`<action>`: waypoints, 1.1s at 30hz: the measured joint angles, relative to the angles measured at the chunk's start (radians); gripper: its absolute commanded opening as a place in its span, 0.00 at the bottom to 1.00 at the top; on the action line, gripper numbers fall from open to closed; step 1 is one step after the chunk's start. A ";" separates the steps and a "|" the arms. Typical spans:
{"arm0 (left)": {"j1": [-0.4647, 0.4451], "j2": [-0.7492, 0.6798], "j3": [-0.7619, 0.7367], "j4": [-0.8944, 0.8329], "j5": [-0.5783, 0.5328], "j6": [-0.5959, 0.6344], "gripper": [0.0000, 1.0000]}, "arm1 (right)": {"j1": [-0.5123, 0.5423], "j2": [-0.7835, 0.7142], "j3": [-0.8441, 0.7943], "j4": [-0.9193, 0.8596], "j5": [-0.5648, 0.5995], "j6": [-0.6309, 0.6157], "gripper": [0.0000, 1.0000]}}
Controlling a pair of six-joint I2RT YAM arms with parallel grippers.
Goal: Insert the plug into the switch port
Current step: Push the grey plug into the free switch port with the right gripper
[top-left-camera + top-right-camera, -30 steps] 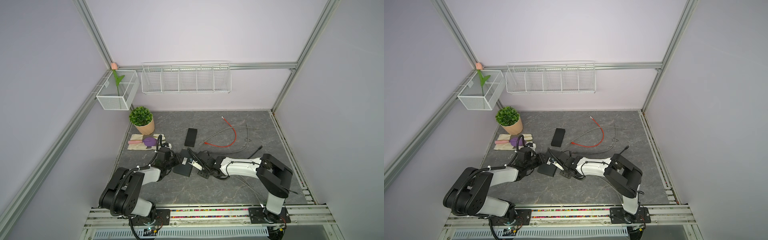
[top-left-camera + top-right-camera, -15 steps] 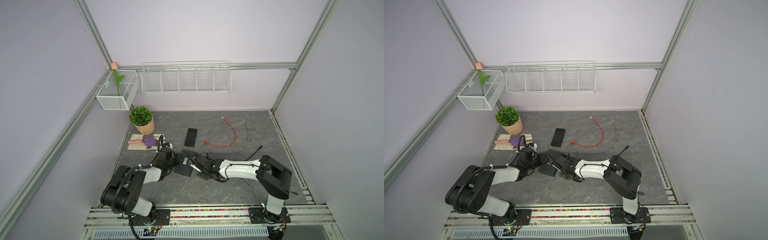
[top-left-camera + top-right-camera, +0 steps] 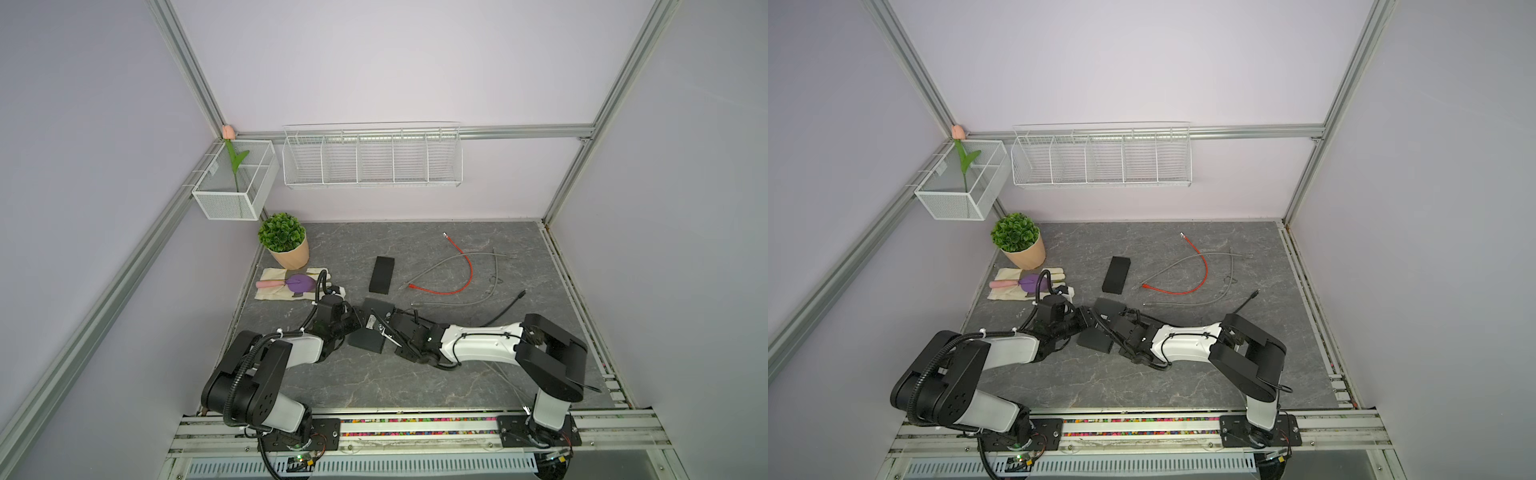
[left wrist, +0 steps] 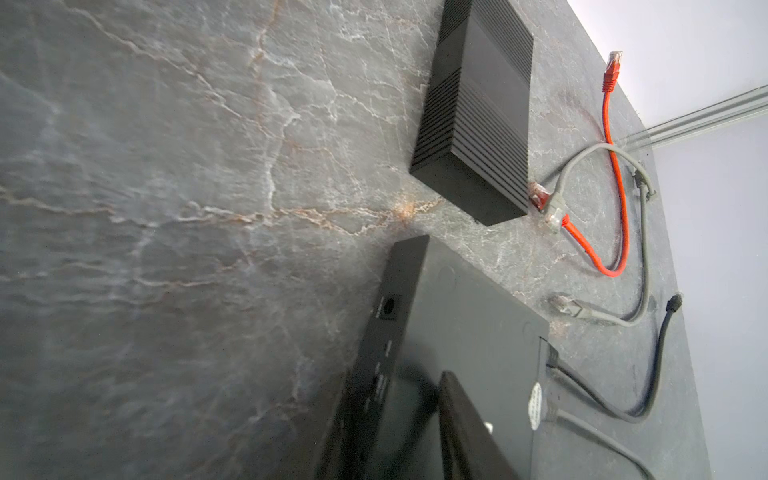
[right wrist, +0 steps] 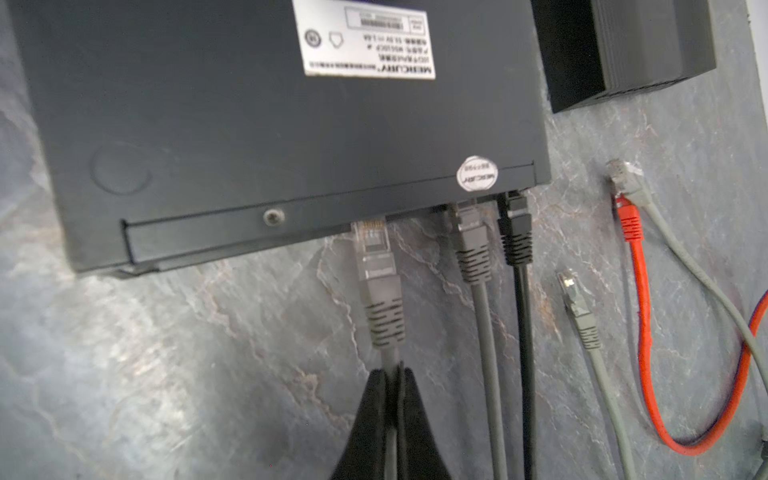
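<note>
A: Containers?
B: Mesh box (image 3: 226, 205) on the left wall, holding one tulip (image 3: 237, 160), pink bud, green stem. Wire rack (image 3: 372, 162) on the back wall, five compartments. Clay-coloured pot (image 3: 291, 257) at the back left corner of the table (image 3: 415, 374), holding a leafy green plant (image 3: 282, 230).

A: Writing?
B: White label (image 5: 368, 39) on the upward face of the switch (image 5: 249, 124), reading "MERCURY", seen inverted; remaining print too small. Round sticker (image 5: 477, 173) over the seam near one corner, print not legible.

A: Switch position?
B: Left of the table's middle, nearer the front edge than the back, lying between the two grippers.

A: Plug?
B: Grey plug (image 5: 374, 249), clear tip at the switch's port face, tucked under the lip about midway along; depth of entry impossible to tell. Further toward the corner, a seated grey plug (image 5: 471, 245) and a black plug (image 5: 517, 237), both in ports.

A: Grippers?
B: Right gripper (image 5: 395, 374) pinched tight on the lead (image 5: 390, 357), just behind the plug's ribbed boot. Left gripper (image 3: 356, 323) partway closed, clamped on the switch's opposite edge, one finger (image 4: 461, 424) flat on the upward face, the other blurred.
</note>
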 measured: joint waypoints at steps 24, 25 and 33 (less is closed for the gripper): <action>-0.002 0.000 0.000 0.002 0.004 -0.004 0.34 | 0.005 0.031 -0.036 0.092 -0.004 -0.002 0.07; -0.002 0.000 0.000 0.002 0.004 -0.004 0.34 | 0.005 0.031 -0.040 0.100 -0.004 -0.003 0.07; -0.008 0.000 0.000 0.002 -0.005 0.001 0.33 | 0.005 0.031 -0.049 0.116 -0.004 -0.006 0.07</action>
